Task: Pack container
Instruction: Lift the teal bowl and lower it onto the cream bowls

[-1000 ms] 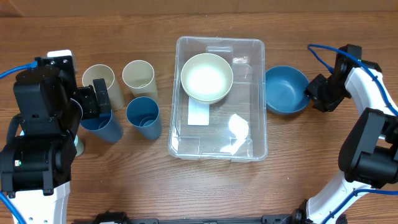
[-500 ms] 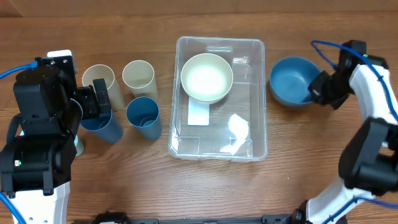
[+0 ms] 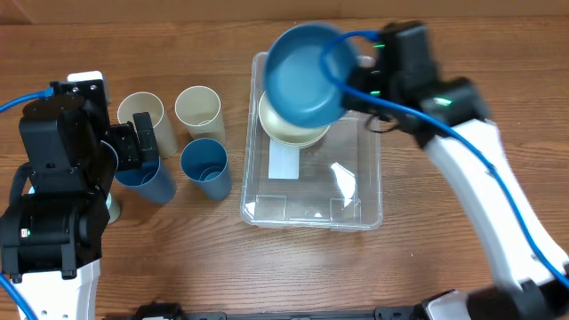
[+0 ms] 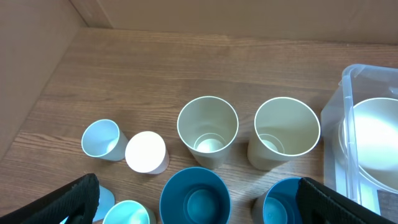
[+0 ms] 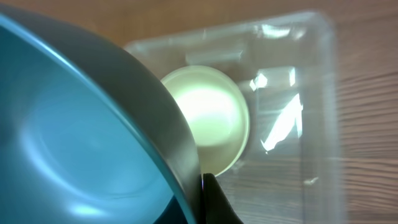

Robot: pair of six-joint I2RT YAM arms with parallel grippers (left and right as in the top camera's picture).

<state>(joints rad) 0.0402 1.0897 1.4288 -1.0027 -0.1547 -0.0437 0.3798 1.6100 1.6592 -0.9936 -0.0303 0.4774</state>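
Observation:
The clear container (image 3: pixel 356 200) stands mid-table with a cream bowl (image 3: pixel 289 131) in its far left part. My right gripper (image 3: pixel 348 84) is shut on the rim of a blue bowl (image 3: pixel 302 76) and holds it in the air over the cream bowl; the blue bowl fills the right wrist view (image 5: pixel 74 137), with the cream bowl (image 5: pixel 214 121) and the container (image 5: pixel 298 93) below. My left gripper (image 4: pixel 193 208) is open and empty above a blue cup (image 4: pixel 194 196); in the overhead view it (image 3: pixel 133 147) hangs over the cups left of the container.
Two cream cups (image 3: pixel 142 114) (image 3: pixel 198 108) and two blue cups (image 3: pixel 204 166) (image 3: pixel 147 180) stand left of the container. The left wrist view shows small pale cups (image 4: pixel 101 138) (image 4: pixel 146 151) further left, and a cardboard wall (image 4: pixel 31 62).
My right gripper has lifted the blue bowl from the table right of the container and carried it left, over the cream bowl. The left arm has not moved.

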